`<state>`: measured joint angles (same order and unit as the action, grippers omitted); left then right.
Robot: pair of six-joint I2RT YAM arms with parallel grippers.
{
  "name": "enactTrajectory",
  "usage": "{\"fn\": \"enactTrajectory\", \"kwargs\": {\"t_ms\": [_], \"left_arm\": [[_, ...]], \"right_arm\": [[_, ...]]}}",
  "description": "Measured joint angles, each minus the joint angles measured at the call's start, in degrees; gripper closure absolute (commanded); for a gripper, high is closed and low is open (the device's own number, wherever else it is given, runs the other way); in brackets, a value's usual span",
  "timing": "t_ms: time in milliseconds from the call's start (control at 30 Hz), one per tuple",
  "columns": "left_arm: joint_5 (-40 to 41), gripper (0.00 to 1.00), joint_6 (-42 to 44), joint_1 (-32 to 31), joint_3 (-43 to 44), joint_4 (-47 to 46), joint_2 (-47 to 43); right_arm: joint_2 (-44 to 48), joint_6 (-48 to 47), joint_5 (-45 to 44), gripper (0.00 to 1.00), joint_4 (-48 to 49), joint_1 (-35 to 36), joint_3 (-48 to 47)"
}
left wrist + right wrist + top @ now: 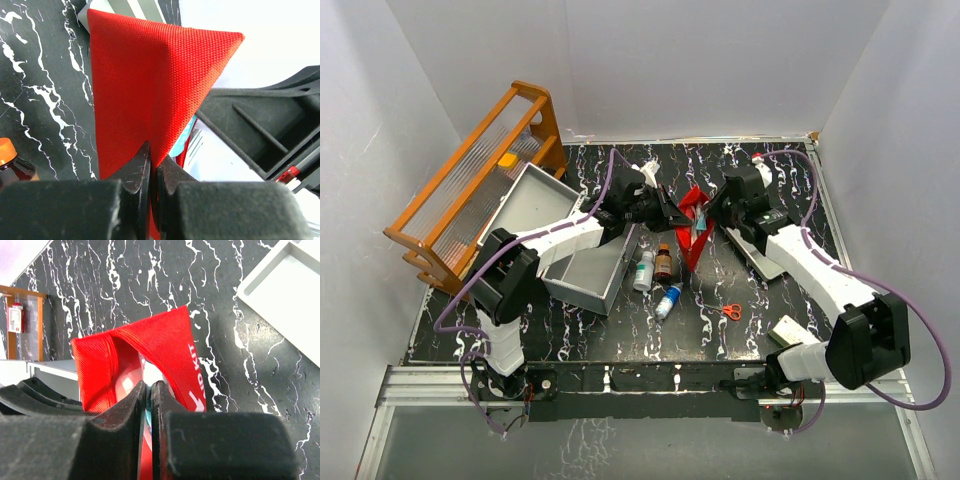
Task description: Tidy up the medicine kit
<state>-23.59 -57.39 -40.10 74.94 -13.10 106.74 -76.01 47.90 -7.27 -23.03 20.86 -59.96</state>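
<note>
Left gripper [154, 164] pinches one side of the red pouch [150, 85], right gripper [149, 390] holds a teal-and-white packet at the pouch's mouth, mid-table, brown bottle [663, 263] just beside.

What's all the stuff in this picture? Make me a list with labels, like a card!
left gripper: shut on the pouch
right gripper: shut on a teal-and-white packet at the pouch's mouth
pouch: red, pinched by the left gripper
bottles: white bottle, brown bottle, blue-capped bottle, on the table by the pouch
scissors: red handles, right of the bottles
bin: grey, left of the bottles
rack: orange, far left
</note>
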Motion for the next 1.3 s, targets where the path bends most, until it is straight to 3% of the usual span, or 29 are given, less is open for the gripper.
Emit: {"fn": "enactTrajectory", "kwargs": {"t_ms": [667,933,1300], "left_arm": [[-2.8,1.0,1.5,0.0,0.4,0.3,0.9],[-2.8,1.0,1.5,-0.1,0.6,0.3,0.9],[-2.8,1.0,2.2,-0.2,1.4,1.2,1.7]], "right_arm": [[-3.9,-7.3,0.4,0.89,-2.5,0.0,-4.9],[-3.9,-9.2,0.0,0.73,-5.6,0.0,-4.9],[-3.8,-10.4,0.5,0.71,-8.5,0.0,-6.8]]}}
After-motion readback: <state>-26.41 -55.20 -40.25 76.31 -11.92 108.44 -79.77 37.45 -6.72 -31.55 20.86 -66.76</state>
